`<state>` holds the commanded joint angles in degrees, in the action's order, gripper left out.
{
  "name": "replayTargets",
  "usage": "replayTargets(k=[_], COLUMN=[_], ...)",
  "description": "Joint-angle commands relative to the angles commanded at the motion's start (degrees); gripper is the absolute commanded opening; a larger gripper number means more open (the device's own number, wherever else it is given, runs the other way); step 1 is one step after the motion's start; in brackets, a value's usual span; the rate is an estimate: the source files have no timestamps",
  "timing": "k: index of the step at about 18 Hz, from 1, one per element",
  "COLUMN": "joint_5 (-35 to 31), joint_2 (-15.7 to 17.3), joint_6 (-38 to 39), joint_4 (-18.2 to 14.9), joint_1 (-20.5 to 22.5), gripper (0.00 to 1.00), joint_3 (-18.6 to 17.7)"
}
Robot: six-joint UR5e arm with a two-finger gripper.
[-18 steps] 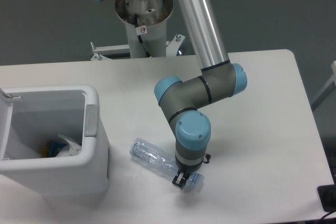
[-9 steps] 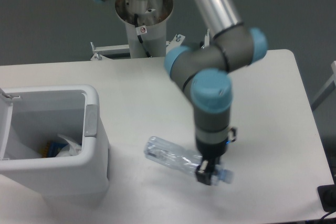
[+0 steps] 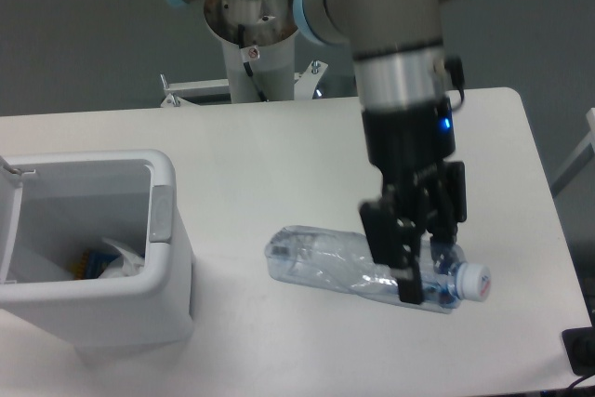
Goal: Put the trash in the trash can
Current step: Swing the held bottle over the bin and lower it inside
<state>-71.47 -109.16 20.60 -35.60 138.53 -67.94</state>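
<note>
The black two-finger gripper (image 3: pixel 420 262) is clamped around the neck end of the clear, crinkled plastic bottle (image 3: pixel 349 266), which lies lengthwise with its white cap (image 3: pixel 473 281) pointing right. The boxy white trash can (image 3: pixel 172 271) stands open at the left, crumpled white wrapper (image 3: pixel 121 260) inside

Trash can (image 3: pixel 169 230) left side cropped.

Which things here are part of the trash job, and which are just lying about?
Part of the job:
plastic bottle, held near its cap by the tool
trash can, lid open
white wrapper, already inside the can

Just there:
table
</note>
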Motion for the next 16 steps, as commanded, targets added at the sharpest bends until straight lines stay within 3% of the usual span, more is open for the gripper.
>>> replayTargets(k=[6,9,16], joint_5=[3.7,4.9,5.8], joint_2=[4.7,5.4,5.0], joint_6=[-8.1,-8.7,-12.9], joint_4=[-0.1,-0.1,-0.1], joint_1=[-9.0,-12.5,-16.2], gripper=[0.66,0.66,0.67], joint_3=[-4.3,-6.9,-12.2])
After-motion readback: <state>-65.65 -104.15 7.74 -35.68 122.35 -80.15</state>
